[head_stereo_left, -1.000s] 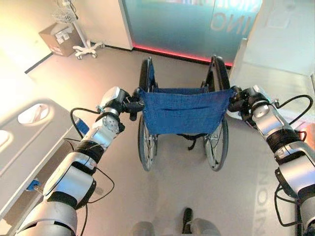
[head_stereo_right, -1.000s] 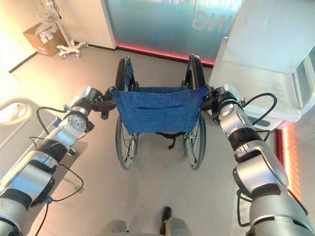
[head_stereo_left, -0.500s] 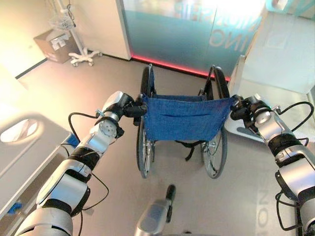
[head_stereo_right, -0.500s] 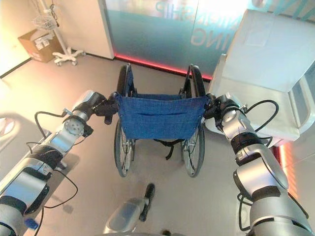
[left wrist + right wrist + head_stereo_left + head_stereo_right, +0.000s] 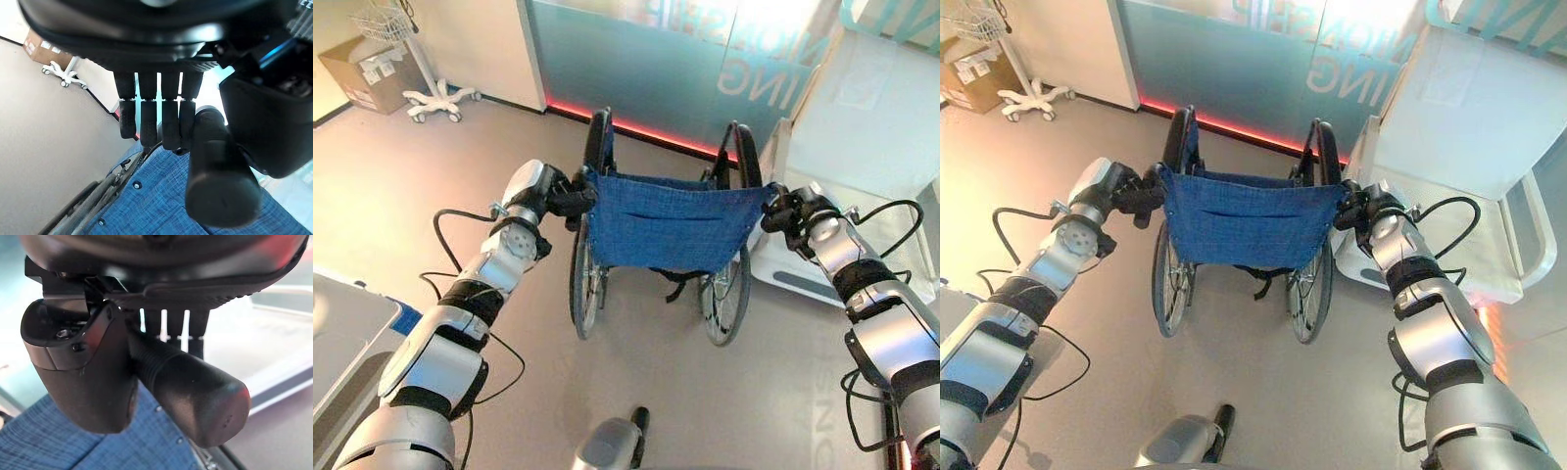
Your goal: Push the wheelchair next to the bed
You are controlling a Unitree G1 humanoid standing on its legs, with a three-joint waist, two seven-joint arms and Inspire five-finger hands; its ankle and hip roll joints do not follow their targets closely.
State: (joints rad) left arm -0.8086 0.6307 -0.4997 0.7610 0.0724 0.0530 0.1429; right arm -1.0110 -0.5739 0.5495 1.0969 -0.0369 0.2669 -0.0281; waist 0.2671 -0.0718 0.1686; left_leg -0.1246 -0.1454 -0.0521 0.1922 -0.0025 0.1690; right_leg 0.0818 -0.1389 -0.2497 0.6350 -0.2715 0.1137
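A wheelchair (image 5: 666,227) with a blue cloth backrest and black wheels stands in front of me on the grey floor, its back toward me. My left hand (image 5: 560,200) is shut on its left push handle (image 5: 215,171). My right hand (image 5: 781,213) is shut on the right push handle (image 5: 188,390). A white bed (image 5: 862,127) stands at the right, its near corner close beside the wheelchair's right wheel (image 5: 729,294). A second white bed's edge (image 5: 342,333) shows at the lower left.
A frosted glass wall (image 5: 646,59) with a red strip along its base runs behind the wheelchair. At the far left stand a wheeled white stand (image 5: 426,93) and a cardboard box (image 5: 367,70). Open grey floor lies left of the wheelchair.
The wheelchair has rolled forward toward the glass wall and the right bed, both hands still on its handles. The camera moved with it; the left bed has slid out toward the lower left.
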